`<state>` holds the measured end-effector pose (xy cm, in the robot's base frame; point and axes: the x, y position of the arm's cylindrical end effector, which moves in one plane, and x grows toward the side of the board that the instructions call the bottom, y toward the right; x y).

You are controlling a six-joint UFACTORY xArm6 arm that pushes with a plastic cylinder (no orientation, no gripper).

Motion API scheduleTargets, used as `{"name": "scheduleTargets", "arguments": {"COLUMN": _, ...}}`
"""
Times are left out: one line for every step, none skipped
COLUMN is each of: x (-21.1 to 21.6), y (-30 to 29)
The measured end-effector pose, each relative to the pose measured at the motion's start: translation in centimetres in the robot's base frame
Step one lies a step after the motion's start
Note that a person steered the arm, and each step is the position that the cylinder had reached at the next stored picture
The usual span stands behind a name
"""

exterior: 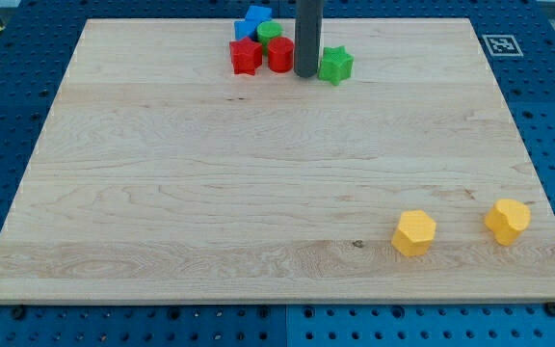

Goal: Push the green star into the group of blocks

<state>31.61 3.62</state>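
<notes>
Green star near the view's top edge of the wooden board, just right of centre, lying flat. Immediately on its left: my tip, end of the dark rod, touching or almost touching the star's left side; contact cannot be confirmed. No gripper on this arm, so nothing to open or close; rod only, holding nothing.

Left of the tip: the group. Red cylinder-like block just beside the rod, red star-like block next to it further left, small green block behind them, blue block at the very top, another blue one just below it. All five tightly clustered.

Key relation: tip stands between star and group. Star lies to the view's right of the tip, group to its left. Judgement: a push from the present position would drive the star away from the group; tip probably needs to go round to the star's right side, then push left. Gap to close looks small.

Far off, near the view's bottom right: two yellow blocks, well apart from everything above.
</notes>
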Motion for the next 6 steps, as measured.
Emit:
{"name": "scheduleTargets", "arguments": {"x": 4.1, "y": 0.8}}
{"name": "scheduleTargets", "arguments": {"x": 4.5, "y": 1.3}}
{"name": "scheduleTargets", "arguments": {"x": 3.2, "y": 1.5}}
{"name": "scheduleTargets", "arguments": {"x": 2.5, "y": 3.3}}
{"name": "scheduleTargets", "arguments": {"x": 2.3, "y": 6.0}}
{"name": "scheduleTargets", "arguments": {"x": 1.1, "y": 6.5}}
